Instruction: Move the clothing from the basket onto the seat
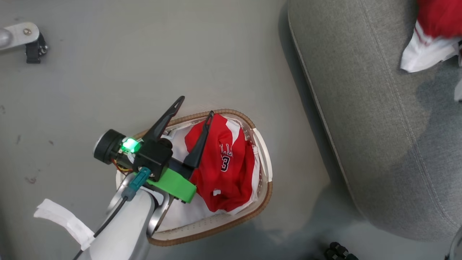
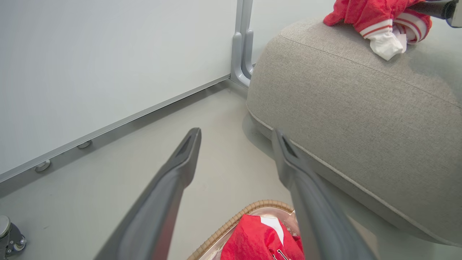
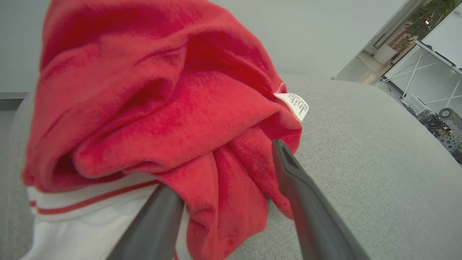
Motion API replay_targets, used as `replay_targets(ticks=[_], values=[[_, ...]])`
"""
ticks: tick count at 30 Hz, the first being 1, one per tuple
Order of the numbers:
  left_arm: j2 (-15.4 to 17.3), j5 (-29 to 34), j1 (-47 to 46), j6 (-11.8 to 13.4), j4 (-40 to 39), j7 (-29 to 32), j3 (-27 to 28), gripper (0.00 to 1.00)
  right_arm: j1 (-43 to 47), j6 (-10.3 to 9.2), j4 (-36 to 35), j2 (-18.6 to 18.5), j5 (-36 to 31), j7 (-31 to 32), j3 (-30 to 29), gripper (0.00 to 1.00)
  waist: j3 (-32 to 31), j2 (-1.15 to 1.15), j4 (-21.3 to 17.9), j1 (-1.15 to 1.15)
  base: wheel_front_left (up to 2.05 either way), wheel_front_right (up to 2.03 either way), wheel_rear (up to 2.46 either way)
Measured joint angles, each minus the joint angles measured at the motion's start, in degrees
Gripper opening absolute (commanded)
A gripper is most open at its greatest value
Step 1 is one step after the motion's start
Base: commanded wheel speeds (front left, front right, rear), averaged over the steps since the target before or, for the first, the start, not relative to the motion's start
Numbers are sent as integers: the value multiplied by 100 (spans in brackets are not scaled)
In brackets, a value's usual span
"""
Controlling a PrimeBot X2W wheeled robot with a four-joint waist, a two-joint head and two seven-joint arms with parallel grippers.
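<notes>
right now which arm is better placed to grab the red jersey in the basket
Left. The left hand hangs open over the white brown-rimmed plastic basket, above the red number 3 jersey. The right hand is off at the grey fabric couch, straddling another red garment.

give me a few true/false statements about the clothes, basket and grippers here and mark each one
1. The number 3 jersey lies in the basket. True.
2. The left gripper is shut on the jersey. False: it is open above the basket and holds nothing.
3. A red garment with white trim lies on the couch. True.
4. The basket stands on the couch. False: it stands on the floor beside the couch.
5. The right gripper is over the basket. False: it is at the red garment on the couch, fingers apart.
</notes>
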Motion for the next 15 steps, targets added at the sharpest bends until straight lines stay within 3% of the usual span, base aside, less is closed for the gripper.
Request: replay_targets(ticks=[6, 15], values=[[-192, -2, 223, -3, 181, 0, 147, 100, 853, 0, -363, 124, 157, 0, 92, 100, -378, 0, 58, 0, 0, 0, 0], [-457, 32, 737, -3, 409, 0, 655, 100, 1978, 0, -1183, 531, 616, 0, 937, 100, -1195, 0, 76, -1, 0, 0, 0]])
